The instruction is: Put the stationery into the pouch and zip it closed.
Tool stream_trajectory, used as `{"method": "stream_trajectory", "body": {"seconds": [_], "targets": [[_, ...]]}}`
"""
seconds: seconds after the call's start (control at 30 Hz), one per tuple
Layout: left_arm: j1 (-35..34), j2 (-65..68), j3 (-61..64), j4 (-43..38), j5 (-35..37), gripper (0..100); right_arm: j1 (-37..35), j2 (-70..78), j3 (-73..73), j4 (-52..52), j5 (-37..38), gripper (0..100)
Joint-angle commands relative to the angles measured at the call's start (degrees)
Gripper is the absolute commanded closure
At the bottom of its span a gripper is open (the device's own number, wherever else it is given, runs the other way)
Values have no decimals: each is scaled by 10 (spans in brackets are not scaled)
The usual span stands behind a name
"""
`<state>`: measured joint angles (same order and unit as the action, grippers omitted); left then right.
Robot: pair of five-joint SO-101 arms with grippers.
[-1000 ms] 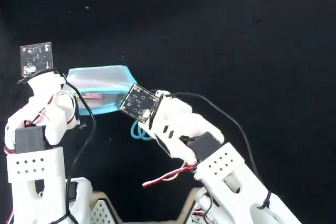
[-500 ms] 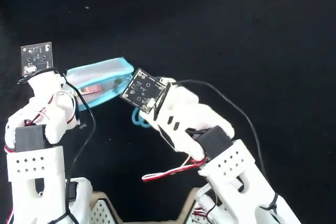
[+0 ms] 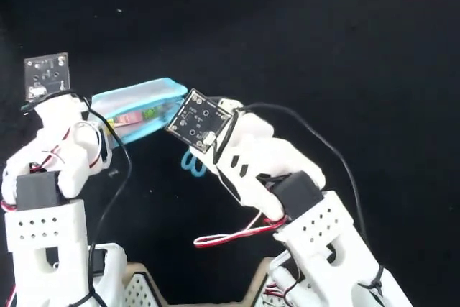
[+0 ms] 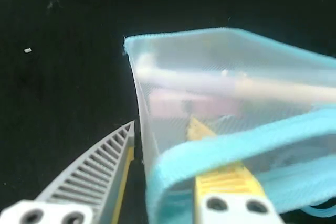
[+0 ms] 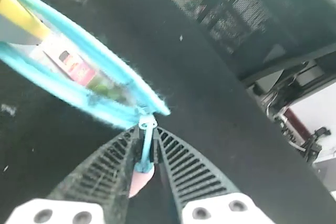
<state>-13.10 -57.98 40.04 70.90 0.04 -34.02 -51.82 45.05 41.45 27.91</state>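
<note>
Nearest, the two arm bases stand at the table's (image 3: pixel 338 62) front edge, with a red-and-white wire (image 3: pixel 230 237) trailing between them. Just beyond, a blue loop (image 3: pixel 192 164) hangs under the right arm; it belongs to the pouch's pull.

The right gripper (image 5: pixel 146 148) is pinched tight on the pull (image 5: pixel 145 139) at the right end of the pouch (image 3: pixel 136 108). The left gripper (image 4: pixel 161 124) is open around the other end, with its yellow finger behind the mesh and its grey one outside the corner. The pouch stretches between them on a slant, right end farther back.

All this sits in the table's left half, and the left arm is close to the left edge. To the right of the pouch and behind it, black surface runs open to the far edge.

From above, the contents read as a pink and green patch. The left wrist view resolves a pale pen (image 4: pixel 236 85) lying lengthwise inside. The right wrist view shows the pouch's two blue edges spreading apart from the pull, with a pink eraser (image 5: pixel 70 62) between them.
</note>
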Motion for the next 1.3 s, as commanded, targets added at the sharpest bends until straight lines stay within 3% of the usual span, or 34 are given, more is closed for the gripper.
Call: {"method": "stream_trajectory", "body": {"seconds": [0.0, 0.3, 0.67, 0.97, 1.17, 1.27], "targets": [[-5, -8, -59, 1, 2, 834, 9, -12, -50, 2, 2, 988], [-7, -9, -115, 2, 1, 834, 10, -12, -68, 2, 2, 988], [-68, -9, -131, 3, 3, 834, 7, -11, -146, 48, 4, 988], [-67, -9, -211, 130, -3, 834, 7, -7, -158, 44, 4, 988], [-68, -9, -253, 176, -109, 834, 7, -7, -175, 49, 4, 988], [-68, -9, -282, 207, -121, 834, 7, -7, -174, 49, 4, 988]]}}
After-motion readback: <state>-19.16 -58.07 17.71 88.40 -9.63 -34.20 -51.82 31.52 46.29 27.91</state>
